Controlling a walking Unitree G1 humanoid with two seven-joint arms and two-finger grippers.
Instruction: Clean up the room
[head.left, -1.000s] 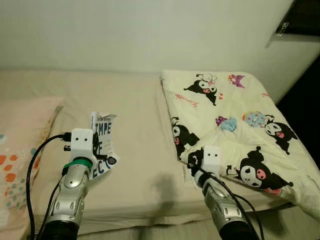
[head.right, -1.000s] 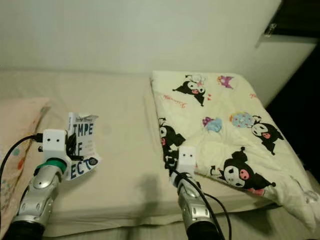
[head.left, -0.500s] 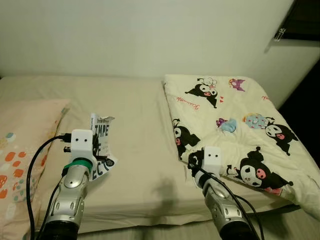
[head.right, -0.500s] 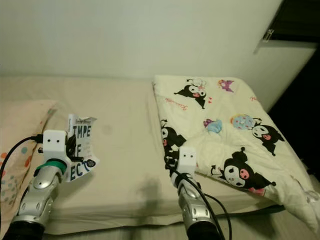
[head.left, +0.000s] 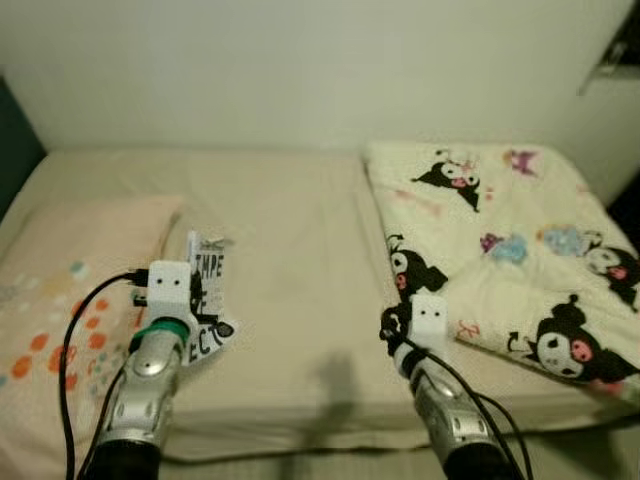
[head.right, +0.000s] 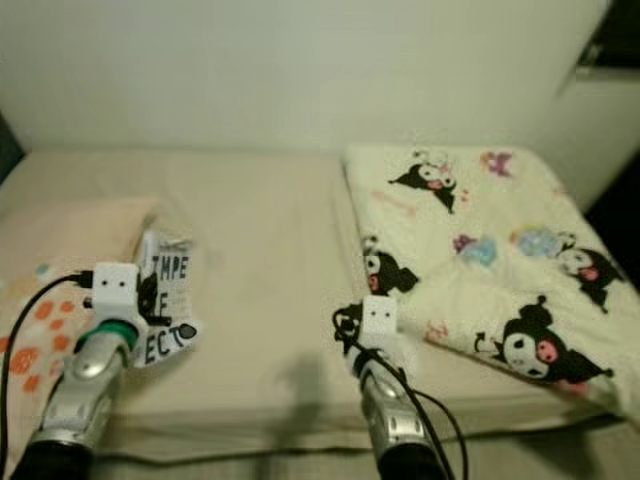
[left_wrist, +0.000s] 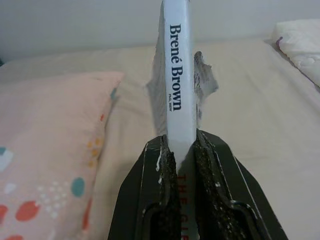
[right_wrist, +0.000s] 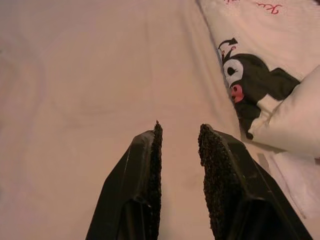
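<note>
A white book (left_wrist: 179, 75) with "Brené Brown" on its spine and large black letters on its cover (head.left: 207, 298) stands upright over the beige bed sheet (head.left: 290, 230). My left gripper (left_wrist: 181, 150) is shut on its lower spine, at the bed's near left. My right gripper (right_wrist: 179, 137) hovers low over the sheet with its fingers (right_wrist: 151, 150) apart and nothing between them. It sits beside the near edge of a cream quilt (head.left: 520, 240) printed with black cartoon characters.
A peach pillow (head.left: 70, 300) with coloured dots lies at the left of the bed, close beside the held book. The folded quilt covers the bed's right half. A pale wall (head.left: 300, 70) runs behind the bed, and the mattress's front edge is just below my arms.
The whole view has swung to the left: the pillow shows more and the quilt has slid right. Both arms keep their pose, the book still held.
</note>
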